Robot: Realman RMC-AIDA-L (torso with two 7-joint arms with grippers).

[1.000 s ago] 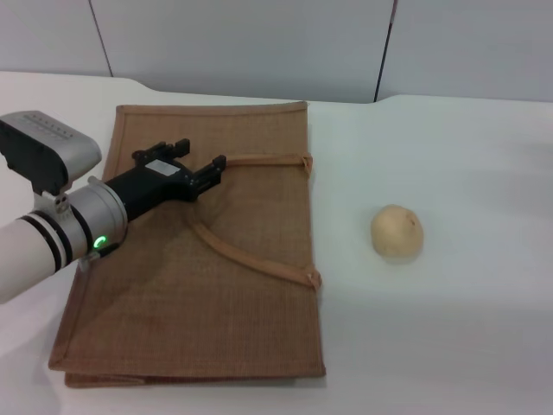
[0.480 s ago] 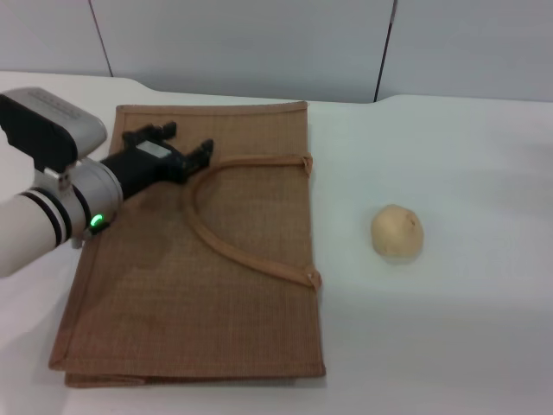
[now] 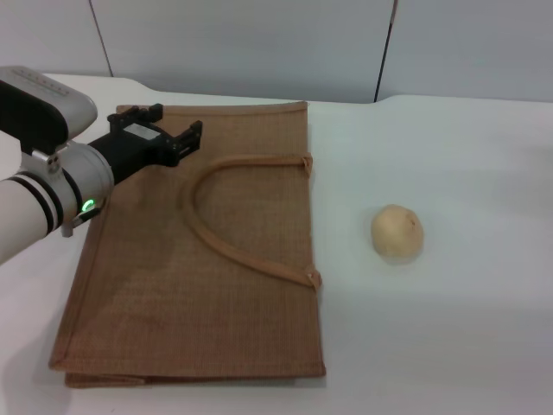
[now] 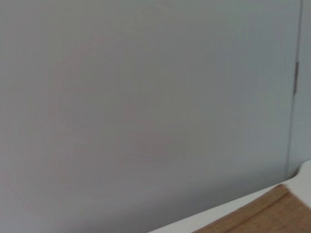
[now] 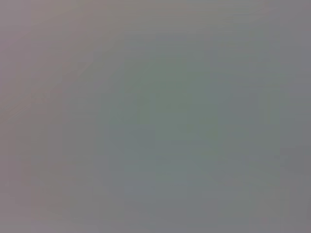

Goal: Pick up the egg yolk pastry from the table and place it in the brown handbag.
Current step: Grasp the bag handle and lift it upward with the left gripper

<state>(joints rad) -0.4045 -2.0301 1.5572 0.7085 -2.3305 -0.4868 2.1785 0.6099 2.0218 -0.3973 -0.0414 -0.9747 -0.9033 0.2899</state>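
Observation:
The egg yolk pastry (image 3: pixel 397 232), a small pale yellow-beige ball, sits on the white table (image 3: pixel 458 147) to the right of the brown handbag (image 3: pixel 164 294). The handbag lies flat, and its looped handle (image 3: pixel 226 249) rests on top of it. My left gripper (image 3: pixel 176 121) hovers over the bag's far left corner, open and empty, well away from the pastry. The left wrist view shows only a corner of the bag (image 4: pixel 265 216) below a grey wall. My right gripper is out of view; the right wrist view shows plain grey.
A grey panelled wall (image 3: pixel 259 43) stands behind the table's far edge. Bare white tabletop surrounds the pastry on the right and in front.
My left gripper has drawn back from the bag's handle toward the far left corner. The handle it was at now lies flat in a loop on the bag. The pastry has not moved.

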